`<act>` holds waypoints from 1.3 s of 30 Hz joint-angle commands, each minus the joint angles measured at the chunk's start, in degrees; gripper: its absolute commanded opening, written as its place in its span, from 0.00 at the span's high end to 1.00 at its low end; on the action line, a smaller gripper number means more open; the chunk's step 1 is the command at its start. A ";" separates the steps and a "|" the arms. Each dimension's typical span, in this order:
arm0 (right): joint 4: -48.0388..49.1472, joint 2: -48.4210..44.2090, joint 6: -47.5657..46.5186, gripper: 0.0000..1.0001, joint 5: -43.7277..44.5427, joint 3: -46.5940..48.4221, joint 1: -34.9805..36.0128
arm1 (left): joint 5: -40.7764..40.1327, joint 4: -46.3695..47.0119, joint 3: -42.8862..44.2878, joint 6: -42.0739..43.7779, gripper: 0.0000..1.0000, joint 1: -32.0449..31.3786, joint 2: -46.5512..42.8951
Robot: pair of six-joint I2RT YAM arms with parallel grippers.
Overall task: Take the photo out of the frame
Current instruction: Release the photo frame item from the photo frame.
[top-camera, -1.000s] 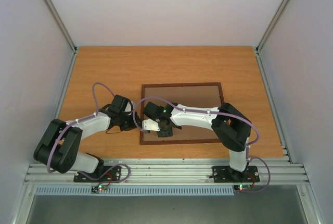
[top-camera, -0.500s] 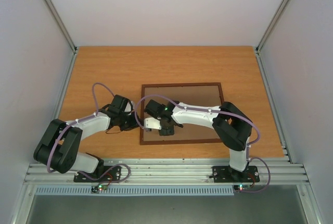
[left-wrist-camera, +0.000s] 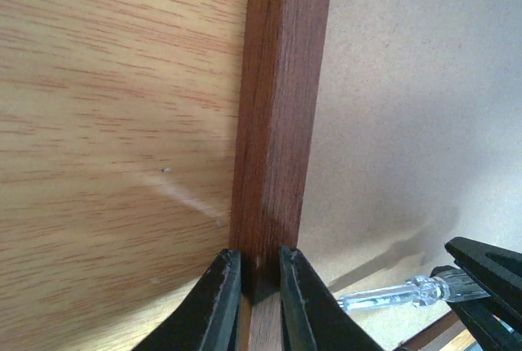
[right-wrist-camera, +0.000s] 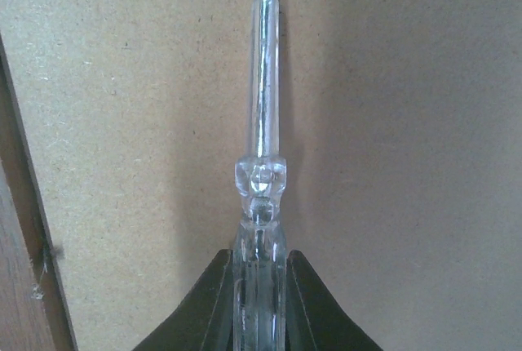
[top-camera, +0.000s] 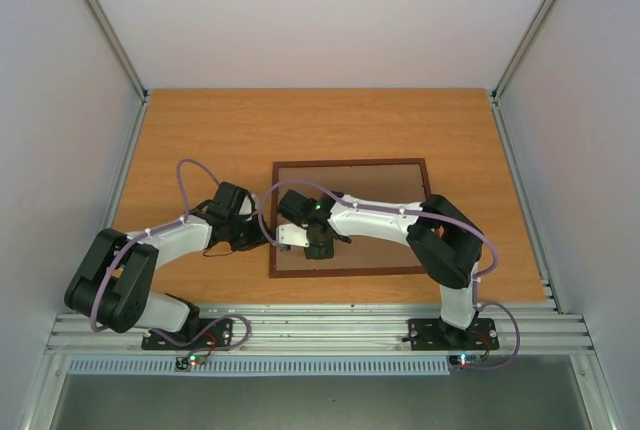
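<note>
The frame (top-camera: 350,162) lies face down on the table, its plain brown back (top-camera: 385,190) up. The photo is hidden under the back. My left gripper (top-camera: 262,236) is shut on the frame's left rail; in the left wrist view (left-wrist-camera: 259,257) both fingers pinch the dark reddish-brown rail (left-wrist-camera: 281,106). My right gripper (top-camera: 314,250) is over the back near that left rail. It is shut on a clear-handled screwdriver (right-wrist-camera: 263,122), whose shaft points away across the back board (right-wrist-camera: 408,122). The screwdriver also shows in the left wrist view (left-wrist-camera: 391,294).
The wooden table (top-camera: 220,130) is bounded by white walls at the back and both sides. A metal rail (top-camera: 300,330) with the arm bases runs along the near edge. The frame's near rail shows at the left of the right wrist view (right-wrist-camera: 12,286).
My right gripper with the screwdriver has shifted slightly farther over the back. My left gripper has stayed on the rail.
</note>
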 commanded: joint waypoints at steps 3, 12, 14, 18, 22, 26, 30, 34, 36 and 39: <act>-1.45 1.98 0.95 0.99 -0.51 2.31 -0.46 | 1.20 2.18 -1.36 -0.58 0.85 -0.13 0.02; -2.15 2.92 1.21 0.99 0.54 3.38 -0.43 | 1.33 2.23 -1.60 -0.58 0.86 -0.13 -0.04; -2.29 3.00 1.34 0.99 0.63 3.41 -0.45 | 1.37 2.27 -1.58 -0.58 0.86 -0.13 -0.10; -2.85 3.10 1.75 0.99 -0.15 4.43 -0.46 | 1.60 2.50 -1.73 -0.74 0.86 -0.13 -0.10; -3.73 3.79 2.77 0.99 -1.24 7.04 -0.40 | 2.02 3.58 -2.49 -1.56 0.88 -0.13 -0.48; -4.53 4.23 4.04 0.99 -3.01 9.87 0.04 | 2.59 5.22 -3.71 -2.83 0.89 -0.51 -0.56; -5.40 3.90 5.16 0.99 -4.44 12.71 0.95 | 2.69 6.51 -4.58 -3.78 0.90 -1.15 -0.65; -6.36 3.79 6.21 0.99 -6.16 15.78 1.92 | 3.03 8.34 -5.71 -4.89 0.90 -1.81 -0.39; -6.76 3.70 6.42 0.99 -6.85 17.04 2.36 | 3.14 9.41 -6.32 -5.52 0.90 -2.20 -0.33; -7.01 3.75 7.01 0.99 -7.24 18.86 2.96 | 3.09 10.63 -7.21 -6.31 0.90 -2.71 -0.38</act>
